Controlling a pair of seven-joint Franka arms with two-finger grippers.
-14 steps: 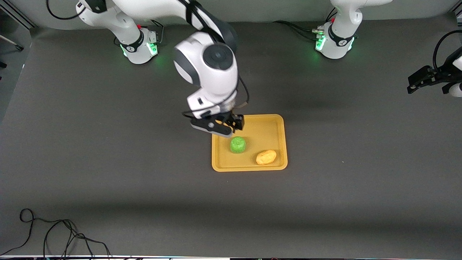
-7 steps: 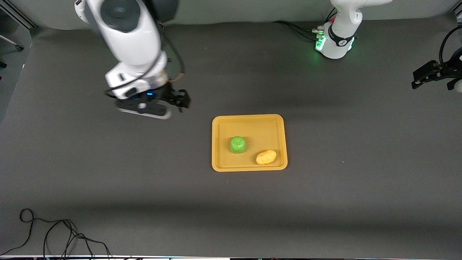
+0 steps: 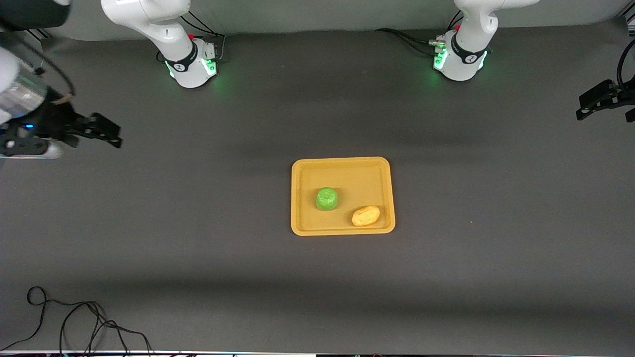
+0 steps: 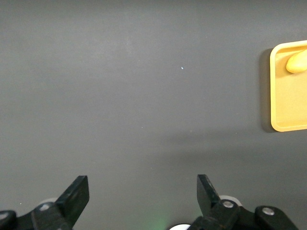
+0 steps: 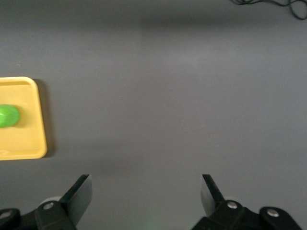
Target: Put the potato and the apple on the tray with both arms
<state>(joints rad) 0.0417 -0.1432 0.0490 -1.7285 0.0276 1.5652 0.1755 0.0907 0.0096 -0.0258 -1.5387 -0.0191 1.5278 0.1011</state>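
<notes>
The tray (image 3: 342, 166) sits at the middle of the front view on the dark worktop (image 3: 198, 238), holding 2 things: the apple (image 3: 327, 198) near its centre, and the potato (image 3: 365, 215) beside it, nearer the front camera and toward the left arm's end. The right pincer (image 3: 106, 131) hangs over bare worktop at the frame's left edge, fingers spread and empty. The left pincer (image 3: 603, 99) hangs at the right edge, likewise spread and empty.
</notes>
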